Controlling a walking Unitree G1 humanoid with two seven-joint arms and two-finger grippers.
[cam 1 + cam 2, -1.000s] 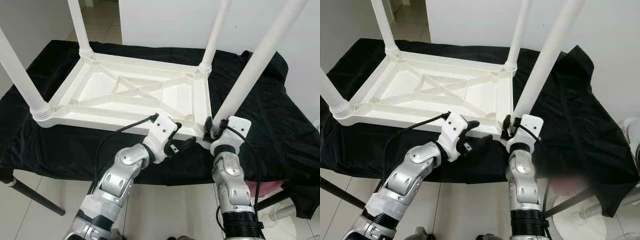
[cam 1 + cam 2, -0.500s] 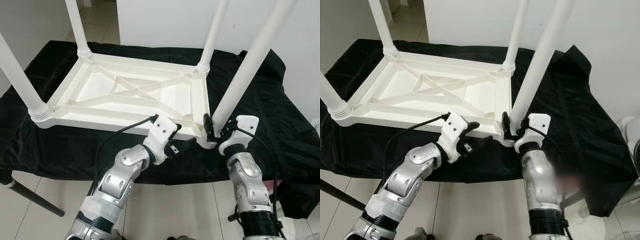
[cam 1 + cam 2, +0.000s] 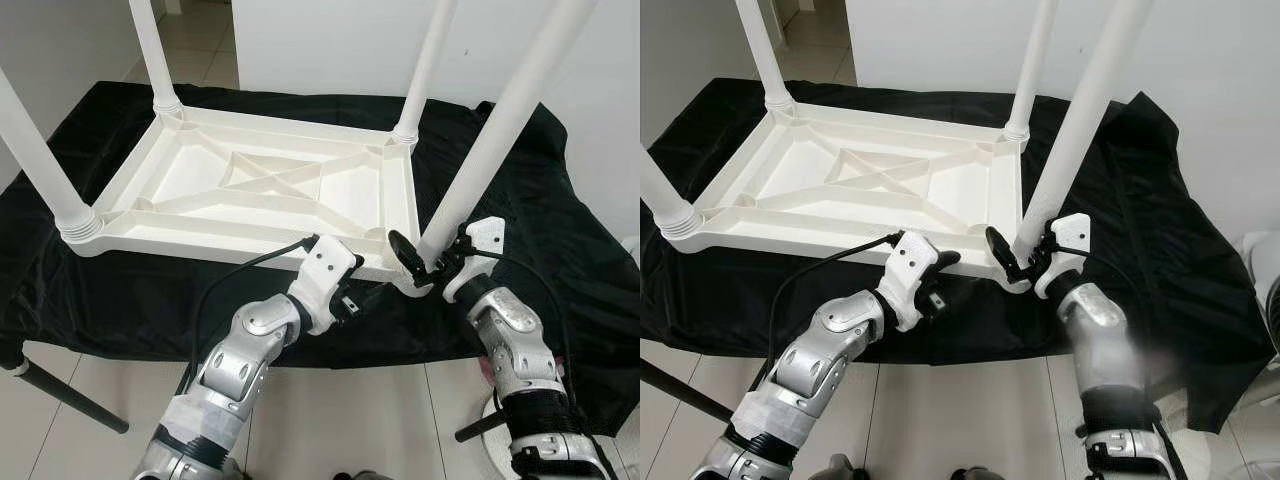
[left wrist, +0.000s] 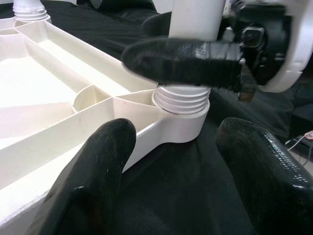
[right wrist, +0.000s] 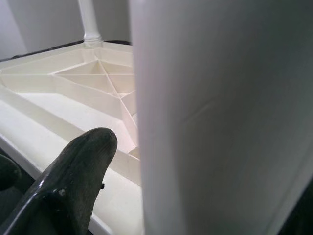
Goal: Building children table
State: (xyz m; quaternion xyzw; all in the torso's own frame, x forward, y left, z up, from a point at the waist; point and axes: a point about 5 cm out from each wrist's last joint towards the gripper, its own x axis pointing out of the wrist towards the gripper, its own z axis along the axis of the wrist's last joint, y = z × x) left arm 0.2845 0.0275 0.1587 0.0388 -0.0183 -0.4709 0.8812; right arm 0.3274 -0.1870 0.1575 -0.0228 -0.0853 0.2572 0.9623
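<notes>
So, going left to right:

Tabletop: white plastic children's tabletop (image 3: 250,190) is lying upside down on a black cloth (image 3: 560,240), which is covering some kind of stand, with tiled floor (image 3: 330,410) showing below.

Legs: four white legs are sticking up from the corners, the near-left leg (image 3: 40,150) sitting in its ribbed collar.

Left gripper: left gripper (image 3: 365,297) is hovering just under the tabletop's near edge, next to the near-right corner. Its fingers (image 4: 93,176) are spread wide apart and holding nothing, with the corner socket (image 4: 182,110) sitting between them in the wrist view.

Near-right leg: near-right leg (image 3: 500,130) is standing in that socket, leaning a bit to the right.

Right gripper: right gripper (image 3: 425,265) is holding its fingers (image 3: 405,255) open around the base of the near-right leg just above the threads, one finger on each side, not clamped on.
</notes>
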